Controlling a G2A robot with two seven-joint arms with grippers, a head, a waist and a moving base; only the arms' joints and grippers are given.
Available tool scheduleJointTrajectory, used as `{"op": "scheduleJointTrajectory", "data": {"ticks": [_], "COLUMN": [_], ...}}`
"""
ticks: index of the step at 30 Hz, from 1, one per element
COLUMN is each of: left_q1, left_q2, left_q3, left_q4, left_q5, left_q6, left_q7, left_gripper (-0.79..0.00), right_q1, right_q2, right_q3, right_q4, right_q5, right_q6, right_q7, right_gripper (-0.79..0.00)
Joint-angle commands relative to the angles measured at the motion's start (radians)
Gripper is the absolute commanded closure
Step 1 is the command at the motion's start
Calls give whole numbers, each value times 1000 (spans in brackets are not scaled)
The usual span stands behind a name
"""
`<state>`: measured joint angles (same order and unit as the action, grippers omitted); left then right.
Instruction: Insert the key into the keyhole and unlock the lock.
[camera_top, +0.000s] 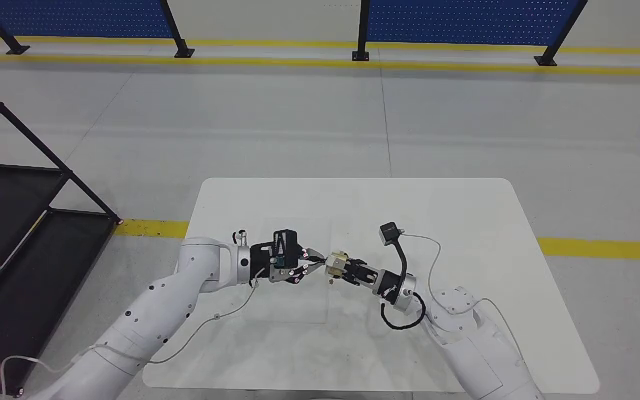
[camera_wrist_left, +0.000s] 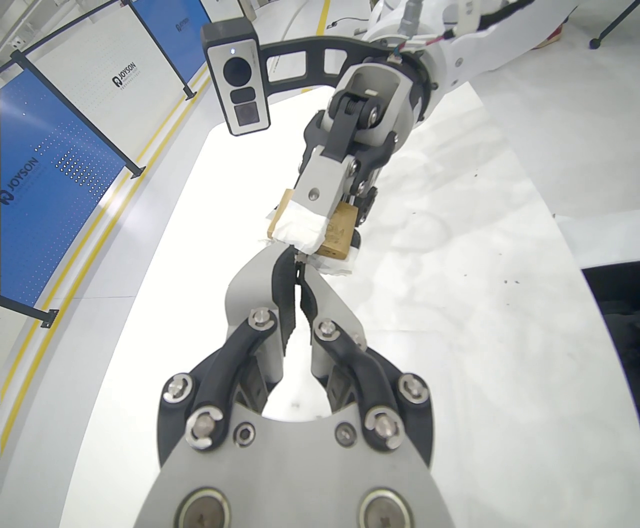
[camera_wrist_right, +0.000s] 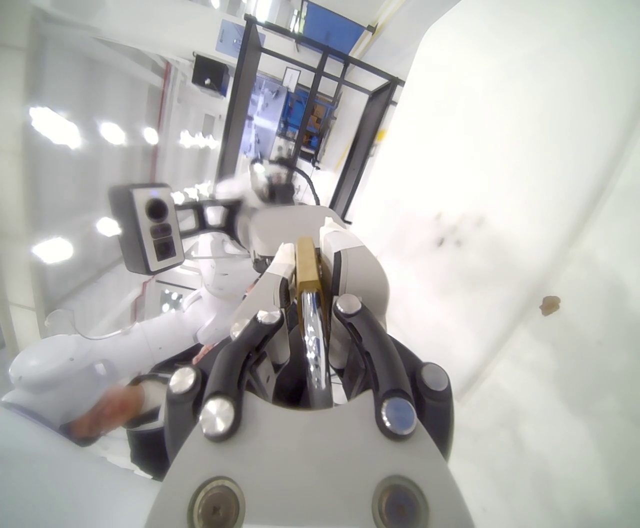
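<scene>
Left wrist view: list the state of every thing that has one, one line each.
padlock: clamped in the right gripper, off the table; shackle state unclear.
key: pinched in the left gripper, tip at the padlock; insertion unclear.
left gripper: shut on key.
right gripper: shut on padlock.

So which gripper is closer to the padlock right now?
Right. The right gripper is clamped around the padlock and holds it directly. The left gripper is shut, with its tip right at the padlock's brass end, facing the right one.
</scene>
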<state>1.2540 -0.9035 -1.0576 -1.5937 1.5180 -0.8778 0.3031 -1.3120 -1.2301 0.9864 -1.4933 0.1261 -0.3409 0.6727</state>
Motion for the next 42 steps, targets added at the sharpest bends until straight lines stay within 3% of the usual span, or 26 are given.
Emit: {"op": "scheduleJointTrajectory", "data": {"ticks": [1,25,27,28,42], "left_q1": [0,3,6,6,49], "left_q2": [0,-2,-2,-3,8], "left_q3": [0,-14,-15,-16,-92], "left_q4": [4,18,21,20,42], "left_q5": [-1,-26,-35,-42,-102], "left_q6": [-2,-24,-23,-22,-8], "left_q7": [2,1,-7,-13,-1], "left_gripper": [0,0,-499,-785,-785], "right_q1": [0,0,0,0,0], "right_q2": [0,0,0,0,0], "right_q3": [0,0,0,0,0], "right_q4": [0,0,0,0,0], "right_q5": [0,0,0,0,0], "right_q6": [0,0,0,0,0], "right_q7": [0,0,0,0,0], "right_gripper": [0,0,0,0,0]}}
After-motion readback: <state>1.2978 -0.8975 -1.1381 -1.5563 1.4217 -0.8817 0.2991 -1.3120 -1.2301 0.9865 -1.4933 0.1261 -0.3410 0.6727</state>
